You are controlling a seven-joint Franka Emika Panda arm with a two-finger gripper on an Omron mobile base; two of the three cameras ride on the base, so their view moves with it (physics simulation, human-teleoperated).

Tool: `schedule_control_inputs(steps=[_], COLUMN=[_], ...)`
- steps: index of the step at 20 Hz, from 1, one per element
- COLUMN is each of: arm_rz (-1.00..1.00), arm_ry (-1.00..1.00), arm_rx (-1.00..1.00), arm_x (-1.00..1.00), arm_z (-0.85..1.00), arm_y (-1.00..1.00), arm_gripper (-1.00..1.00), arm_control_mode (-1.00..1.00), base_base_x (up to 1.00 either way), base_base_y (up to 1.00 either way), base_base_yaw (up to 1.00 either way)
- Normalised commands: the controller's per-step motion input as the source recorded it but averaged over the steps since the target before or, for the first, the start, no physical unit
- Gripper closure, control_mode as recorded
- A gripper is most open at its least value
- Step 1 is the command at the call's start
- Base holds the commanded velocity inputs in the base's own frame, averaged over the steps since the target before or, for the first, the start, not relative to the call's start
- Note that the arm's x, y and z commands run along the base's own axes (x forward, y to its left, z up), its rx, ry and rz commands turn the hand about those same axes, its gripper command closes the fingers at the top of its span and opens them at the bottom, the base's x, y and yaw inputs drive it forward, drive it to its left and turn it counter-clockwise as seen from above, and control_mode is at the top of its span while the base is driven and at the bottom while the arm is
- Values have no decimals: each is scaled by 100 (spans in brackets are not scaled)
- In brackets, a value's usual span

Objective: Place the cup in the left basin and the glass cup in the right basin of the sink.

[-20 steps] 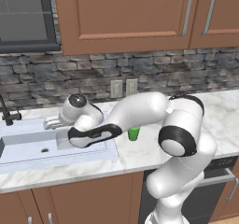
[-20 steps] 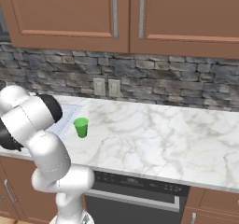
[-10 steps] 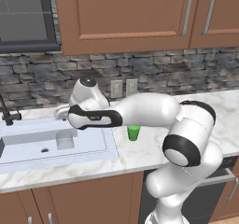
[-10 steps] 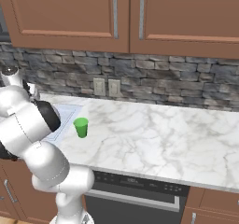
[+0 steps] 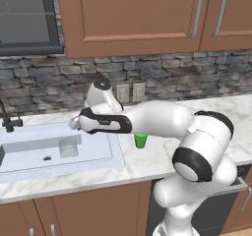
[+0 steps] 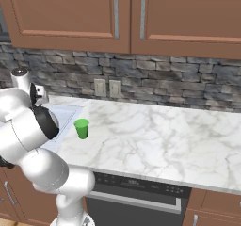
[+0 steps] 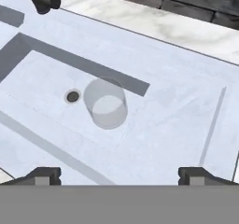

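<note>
The glass cup (image 7: 106,103) stands upright on the floor of the right basin (image 5: 29,149), just beside the small dark drain hole (image 7: 72,96) and close to the basin's back wall; in the left base view it shows as a pale grey tumbler near the right end of that recess. The gripper (image 7: 119,174) hovers above the sink (image 5: 110,146) with its fingers spread as wide as they go and nothing between them, so that half of the job looks done. The cup (image 5: 141,140) waits upright on the counter (image 6: 155,135), just beside the sink's right rim and toward the counter's middle depth, well short of the front edge. It appears to be a small, light, stiff plastic piece, smooth-walled and tapering toward its base, so it could slide down or tip if pinched low. The better hold is likely across its upper wall, just under the rim where it is widest, with the fingers coming in level from either side. It has no handle to fuss with. It then needs carrying past the right recess to the left basin, which lies farther along by the dark tap (image 5: 7,117).
</note>
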Motion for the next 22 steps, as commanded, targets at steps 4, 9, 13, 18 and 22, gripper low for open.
schedule_control_inputs(steps=[4,9,13,18,22], arm_rz=[4,2,0,0,0], arm_ry=[0,0,0,0,0], arm_rx=[-14,-13,-11,-8,-4], arm_x=[-1,-9,-10,-3,0], arm_z=[-9,0,0,-1,-11], arm_y=[-16,-24,-31,-42,-51], arm_gripper=[-100,-100,-100,-100,-100], arm_control_mode=[-100,-100,-100,-100,-100], base_base_x=[0,0,0,0,0], base_base_y=[0,0,0,0,0], base_base_yaw=[0,0,0,0,0])
